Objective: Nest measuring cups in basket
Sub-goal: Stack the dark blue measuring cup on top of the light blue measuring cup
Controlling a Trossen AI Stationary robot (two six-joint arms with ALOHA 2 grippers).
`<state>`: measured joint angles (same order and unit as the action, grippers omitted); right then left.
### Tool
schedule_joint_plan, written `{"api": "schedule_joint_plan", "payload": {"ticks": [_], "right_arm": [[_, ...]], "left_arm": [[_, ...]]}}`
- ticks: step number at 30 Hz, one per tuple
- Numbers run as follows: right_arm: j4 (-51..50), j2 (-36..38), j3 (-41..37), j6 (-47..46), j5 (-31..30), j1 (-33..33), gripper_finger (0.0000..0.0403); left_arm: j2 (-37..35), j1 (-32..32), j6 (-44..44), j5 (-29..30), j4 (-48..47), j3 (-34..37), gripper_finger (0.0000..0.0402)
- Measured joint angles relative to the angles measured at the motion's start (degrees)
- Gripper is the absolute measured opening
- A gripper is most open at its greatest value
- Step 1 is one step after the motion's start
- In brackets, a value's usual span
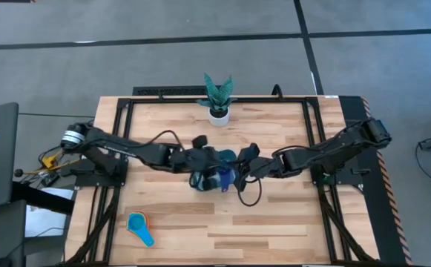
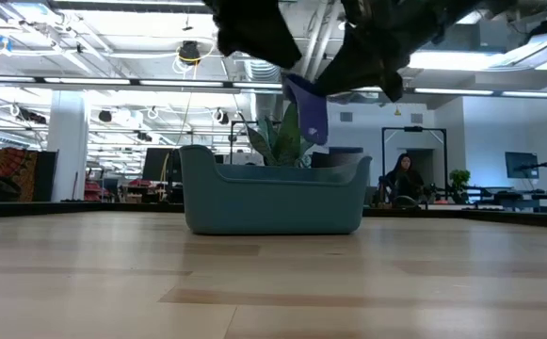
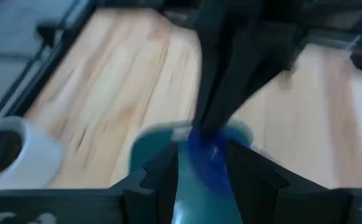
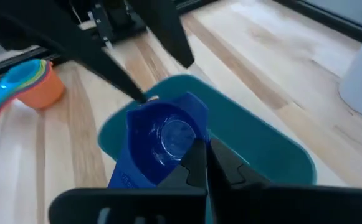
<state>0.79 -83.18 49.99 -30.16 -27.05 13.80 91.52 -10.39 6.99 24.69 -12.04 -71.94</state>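
The high view looks straight down on the whole table [image 1: 274,222]; the low view looks level across it; both wrist views sit close above the teal basket [image 4: 274,155], which all four share

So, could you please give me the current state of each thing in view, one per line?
Dark blue cup: held above the basket, tilted, pinched by the right gripper.
Basket: upright on the table, nothing visible inside.
Stack of other cups: nested together, resting on the table near the front edge.
Plant pot: upright at the back edge.
Left gripper: part open at the cup's rim.
Right gripper: shut on the cup's rim.
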Motion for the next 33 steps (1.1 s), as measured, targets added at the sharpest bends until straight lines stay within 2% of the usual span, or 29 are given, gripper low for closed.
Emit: {"api": "schedule_joint_plan", "payload": {"ticks": [5, 6, 10, 19, 27, 33], "right_arm": [[-0.6, -0.6, 0.8, 0.3, 0.0, 0.0, 0.0012], [-0.5, -0.5, 0.8, 0.4, 0.0, 0.0, 0.0012], [-0.4, -0.5, 0.7, 0.9, 0.0, 0.0, 0.0012], [0.5, -0.6, 0.7, 2.2, -0.2, 0.0, 0.0012], [1.0, -0.6, 0.7, 3.6, -1.8, -0.1, 0.0012], [1.4, -0.5, 0.7, 3.8, -2.3, 0.0, 0.0012]], "left_arm": [[2.4, 0.9, 0.2, -1.7, -5.2, -3.2, 0.0121], [3.0, 1.1, 0.1, -2.6, -3.9, -4.0, 0.0121], [3.8, 1.5, -0.2, -4.8, -5.1, -4.5, 0.0121], [4.5, 2.5, 1.5, -5.4, -7.3, -4.5, 0.0121], [4.5, 2.6, 2.5, -2.8, -8.4, -4.5, 0.0121], [4.5, 2.7, 2.8, 2.1, -8.9, -4.4, 0.0121]]}}
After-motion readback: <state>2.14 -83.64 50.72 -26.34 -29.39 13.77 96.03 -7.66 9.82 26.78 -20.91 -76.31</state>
